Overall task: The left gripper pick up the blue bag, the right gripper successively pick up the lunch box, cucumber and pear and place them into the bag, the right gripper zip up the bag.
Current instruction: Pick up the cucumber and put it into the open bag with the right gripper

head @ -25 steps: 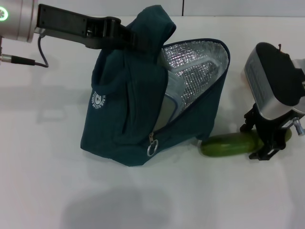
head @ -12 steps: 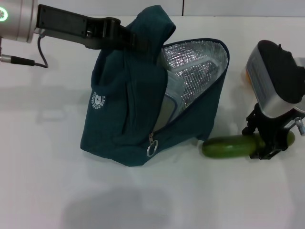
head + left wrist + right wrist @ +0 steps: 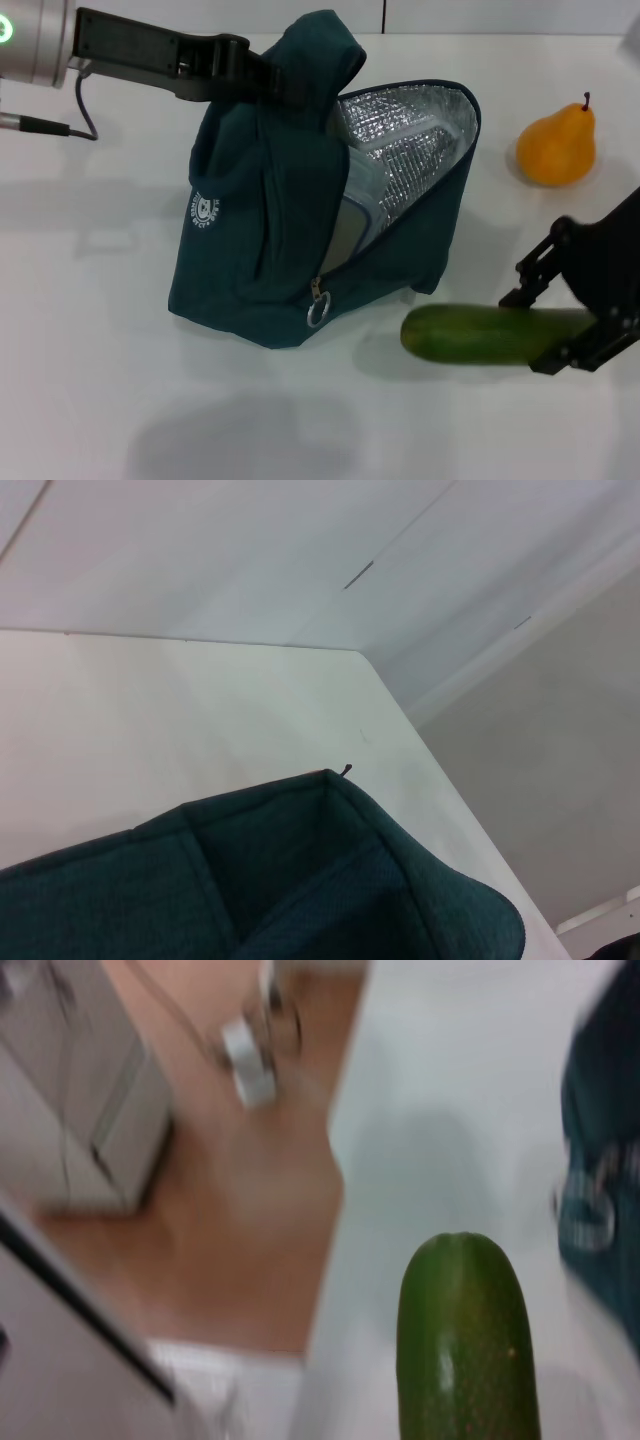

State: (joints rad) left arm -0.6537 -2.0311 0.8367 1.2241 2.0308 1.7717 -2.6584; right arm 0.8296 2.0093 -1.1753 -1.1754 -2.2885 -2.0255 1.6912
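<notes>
Cucumber (image 3: 480,334) sits clamped at its right end in the right gripper (image 3: 580,325), whose black fingers close around it at about 4 o'clock in the head view. It is held level and appears raised off the white table (image 3: 100,380), its free rounded end pointing toward 9 o'clock, near the bag's lower right corner but apart from it. The right wrist view shows the cucumber's (image 3: 468,1345) rounded tip against the table edge and the floor.

At 12 o'clock from the gripper, well apart, the pear (image 3: 557,146) rests on the table, stem up.

At 10 o'clock the left gripper (image 3: 262,82) pinches the top fabric of the blue bag (image 3: 260,250), holding it upright on the table. The bag's mouth gapes toward the right, showing silver foil lining (image 3: 410,140), and the lunch box (image 3: 352,215) shows partly inside it. The metal ring pull (image 3: 318,312) hangs at the low end of the zipper. The left wrist view shows a fold of the bag's fabric (image 3: 300,880) along the bottom, with the table top and wall beyond.
</notes>
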